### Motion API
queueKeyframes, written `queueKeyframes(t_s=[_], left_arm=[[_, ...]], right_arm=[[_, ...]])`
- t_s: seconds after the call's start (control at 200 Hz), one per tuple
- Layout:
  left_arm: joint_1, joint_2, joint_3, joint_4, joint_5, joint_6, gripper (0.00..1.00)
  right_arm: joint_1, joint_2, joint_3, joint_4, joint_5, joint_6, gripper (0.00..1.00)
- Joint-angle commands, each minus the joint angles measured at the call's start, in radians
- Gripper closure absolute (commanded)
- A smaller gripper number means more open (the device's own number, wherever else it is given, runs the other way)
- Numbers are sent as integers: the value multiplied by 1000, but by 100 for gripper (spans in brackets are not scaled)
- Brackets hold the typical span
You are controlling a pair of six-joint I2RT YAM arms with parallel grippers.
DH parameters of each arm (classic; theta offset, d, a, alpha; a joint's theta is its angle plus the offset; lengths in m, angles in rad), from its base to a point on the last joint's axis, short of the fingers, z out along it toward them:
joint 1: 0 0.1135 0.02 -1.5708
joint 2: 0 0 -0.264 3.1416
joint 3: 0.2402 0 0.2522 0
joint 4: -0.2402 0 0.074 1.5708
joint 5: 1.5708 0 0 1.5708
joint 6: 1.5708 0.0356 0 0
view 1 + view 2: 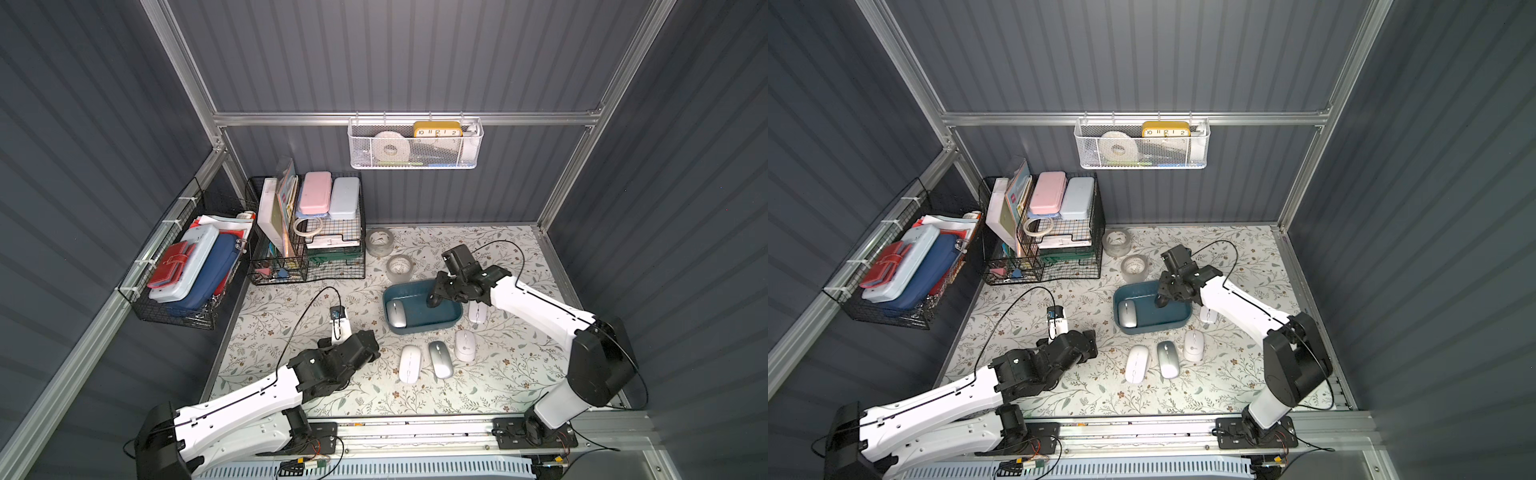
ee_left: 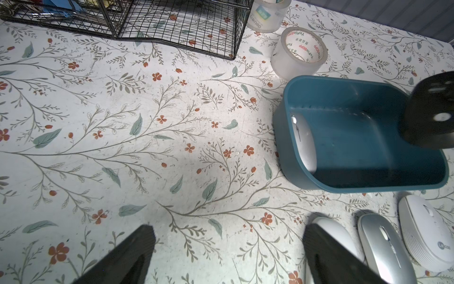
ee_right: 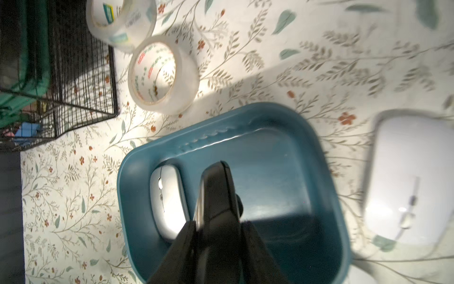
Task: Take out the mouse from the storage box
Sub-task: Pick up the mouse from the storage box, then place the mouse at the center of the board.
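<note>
Far left, on the side wall: black wire wall basket (image 1: 174,316), packed full, red wallet (image 1: 172,262) and navy pouch (image 1: 208,270) on top. Next to it, back-left corner of the table: black wire organiser (image 1: 332,266), with pink case (image 1: 315,193) and pale-blue case (image 1: 344,197) side by side on the top shelf.

Front left: left gripper (image 2: 228,228), jaws spread wide, nothing between the fingers (image 2: 127,255). Hovering over bare floral table cover (image 1: 291,299), well apart from the box.

Centre back: two clear tape rolls, far tape roll (image 1: 379,242) and near tape roll (image 1: 400,268), the near one just beside the box's far-left corner. High on the back wall: white mesh basket (image 1: 415,160) holding a yellow clock (image 1: 437,129).

Centre: storage box (image 1: 419,328), dark teal, flat on the table. Inside, along the left end wall: silver mouse (image 1: 395,313), lying flat.

In front of the box, side by side on the table: slim white mouse (image 1: 410,363), second silver mouse (image 1: 440,359), white logo mouse (image 1: 464,345). None touching the box.

Over the right half of the box: right gripper (image 3: 218,223), clamped tight on black mouse (image 1: 434,298), held edge-on. Appears clear of the box floor; contact with the rim not determinable.

Right of the box, partly under the right arm: lone white mouse (image 1: 477,311), just beside the right end wall.
</note>
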State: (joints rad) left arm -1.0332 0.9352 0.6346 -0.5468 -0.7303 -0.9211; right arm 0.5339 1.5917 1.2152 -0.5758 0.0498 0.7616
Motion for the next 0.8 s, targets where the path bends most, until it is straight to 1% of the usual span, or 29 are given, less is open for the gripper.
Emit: queueKeyframes(t_s=[0.0, 0.125, 0.205, 0.265, 0.36, 0.57, 0.69, 0.795], left_arm=[[5, 8, -3, -9, -7, 2, 1], [5, 22, 5, -5, -4, 6, 1], [5, 32, 10, -3, -3, 7, 1], [5, 37, 13, -1, -1, 8, 1], [5, 42, 18, -2, -2, 12, 1], [5, 52, 12, 13, -2, 14, 1], [5, 70, 15, 24, 1, 17, 1], [5, 77, 13, 30, 1, 19, 1]], right_arm=[[-86, -69, -33, 24, -8, -69, 65], [-200, -114, -56, 38, -43, -105, 65], [-257, -130, -80, 78, -78, -134, 65], [-285, -135, -95, 89, -70, -149, 65], [-324, -135, -93, 28, -34, -149, 66], [-327, -141, -52, -245, 194, -137, 66], [-312, -142, -37, -405, 347, -87, 66], [-301, -151, -63, -472, 471, -32, 65]])
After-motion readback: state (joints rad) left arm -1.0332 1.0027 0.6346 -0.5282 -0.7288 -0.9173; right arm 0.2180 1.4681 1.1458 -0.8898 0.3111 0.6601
